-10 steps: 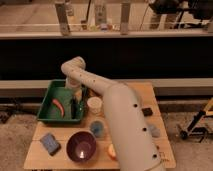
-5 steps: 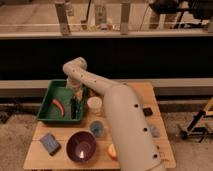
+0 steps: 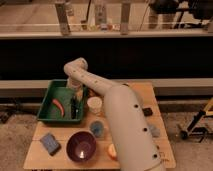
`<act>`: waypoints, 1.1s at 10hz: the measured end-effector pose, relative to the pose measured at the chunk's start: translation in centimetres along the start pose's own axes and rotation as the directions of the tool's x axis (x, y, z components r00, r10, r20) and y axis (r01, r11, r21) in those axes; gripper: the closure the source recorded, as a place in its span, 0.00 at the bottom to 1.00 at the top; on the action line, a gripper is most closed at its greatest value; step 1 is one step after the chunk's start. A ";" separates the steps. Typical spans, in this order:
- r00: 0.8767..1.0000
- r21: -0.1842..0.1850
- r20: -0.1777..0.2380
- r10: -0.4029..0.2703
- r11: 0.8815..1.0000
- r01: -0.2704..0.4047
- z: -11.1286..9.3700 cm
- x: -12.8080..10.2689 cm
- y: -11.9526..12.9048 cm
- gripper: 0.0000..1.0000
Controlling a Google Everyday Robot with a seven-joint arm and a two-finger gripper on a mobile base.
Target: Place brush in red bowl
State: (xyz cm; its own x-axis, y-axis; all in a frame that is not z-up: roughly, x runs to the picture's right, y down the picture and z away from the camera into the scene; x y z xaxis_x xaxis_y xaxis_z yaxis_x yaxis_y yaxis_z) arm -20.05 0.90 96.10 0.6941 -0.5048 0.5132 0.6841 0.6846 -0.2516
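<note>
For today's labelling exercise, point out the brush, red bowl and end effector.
brush (image 3: 73, 109): camera view, mid shaft.
red bowl (image 3: 111, 150): camera view, visible rim.
end effector (image 3: 78, 94): camera view, its tip, above green tray (image 3: 46, 105).

No text, label, brand or number can be read anywhere here.

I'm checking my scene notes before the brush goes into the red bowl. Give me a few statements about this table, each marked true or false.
1. The brush lies in the green tray. True.
2. The gripper is over the purple bowl. False: it is over the green tray, near the brush.
3. A red chili-like piece lies in the tray beside the brush. True.
4. The purple bowl stands inside the tray. False: it stands on the wooden table, in front of the tray.
</note>
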 end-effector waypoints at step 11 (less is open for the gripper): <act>0.971 -0.054 0.038 -0.237 0.969 0.239 1.3 -1.7 0.9 0.20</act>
State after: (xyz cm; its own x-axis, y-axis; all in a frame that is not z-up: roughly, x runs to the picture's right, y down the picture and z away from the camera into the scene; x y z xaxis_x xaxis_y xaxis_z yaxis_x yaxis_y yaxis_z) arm -20.90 3.09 96.11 0.5029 -0.6325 0.5891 0.8413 0.5144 -0.1658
